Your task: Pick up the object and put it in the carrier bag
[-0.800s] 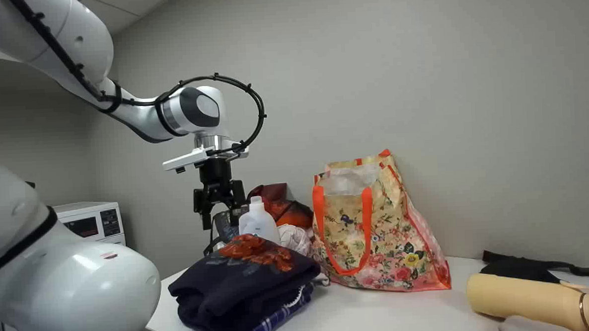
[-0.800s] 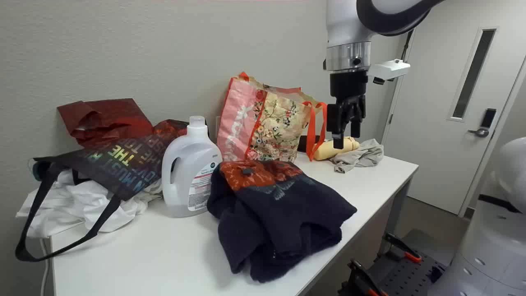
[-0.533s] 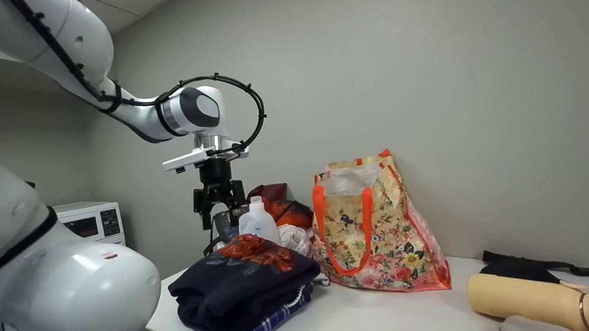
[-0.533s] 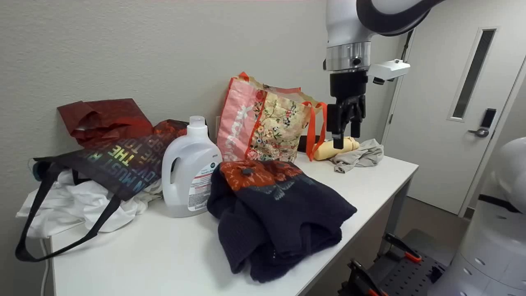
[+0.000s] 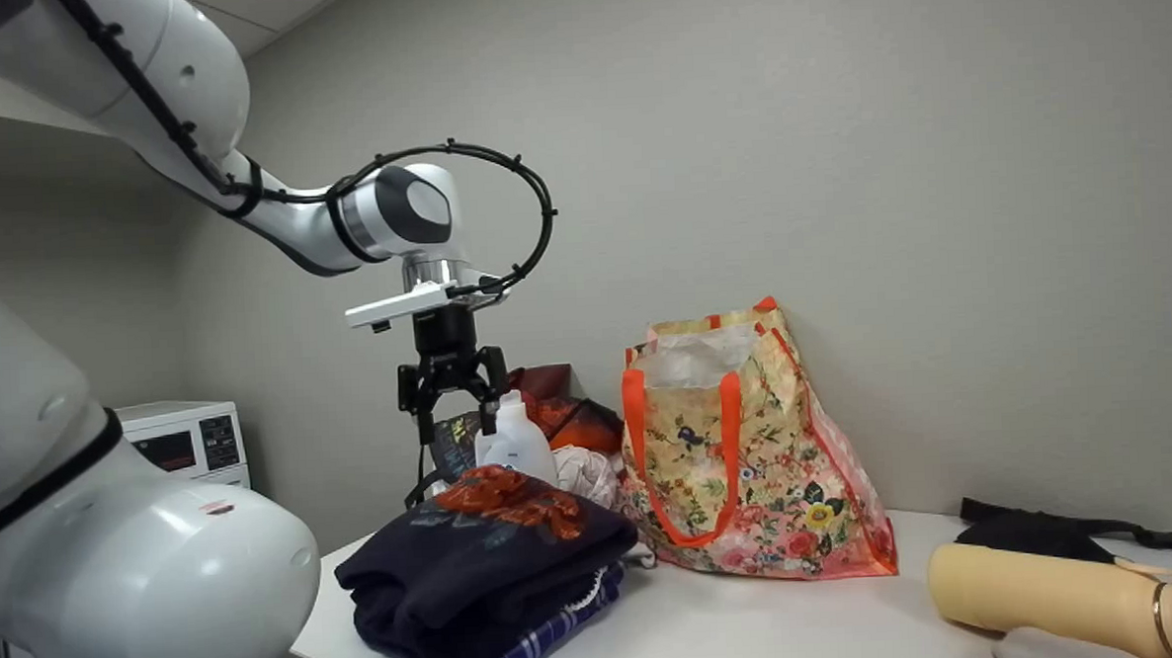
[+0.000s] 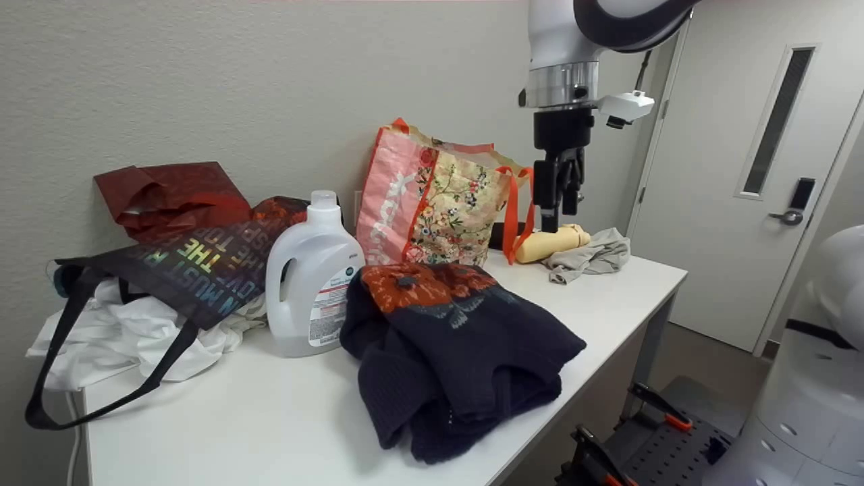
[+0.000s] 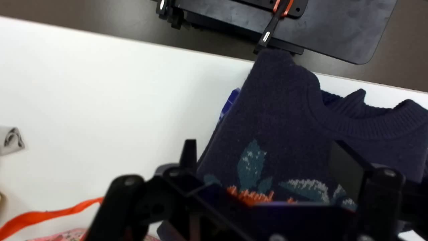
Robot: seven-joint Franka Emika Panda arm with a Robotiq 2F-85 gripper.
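Observation:
The object, a folded dark navy knit garment (image 5: 478, 571) with rust-orange flowers, lies on the table. It also shows in an exterior view (image 6: 472, 364) and in the wrist view (image 7: 274, 120), with its ribbed collar near the table edge. The carrier bag (image 5: 791, 488), cream with floral print and orange-red handles, stands upright by the wall behind the garment, its mouth open; it also shows in an exterior view (image 6: 459, 216). In the wrist view only an orange handle and a strip of print show at the lower left. My gripper (image 5: 457, 432) is open and empty, above the garment, fingers pointing down (image 6: 560, 217) (image 7: 264, 147).
A white detergent bottle (image 6: 314, 290) stands beside the garment. A dark printed tote (image 6: 209, 263) lies on white cloth (image 6: 142, 324). A blue plaid cloth (image 5: 536, 653) lies under the garment. A yellow cylinder (image 5: 1043, 591), black cloth (image 5: 1030, 532) and grey cloth (image 6: 594, 256) lie beyond the bag.
The arm has moved slightly up and sideways, rightward in an exterior view and leftward in an exterior view. The gripper stays open. The garment and bag have not moved.

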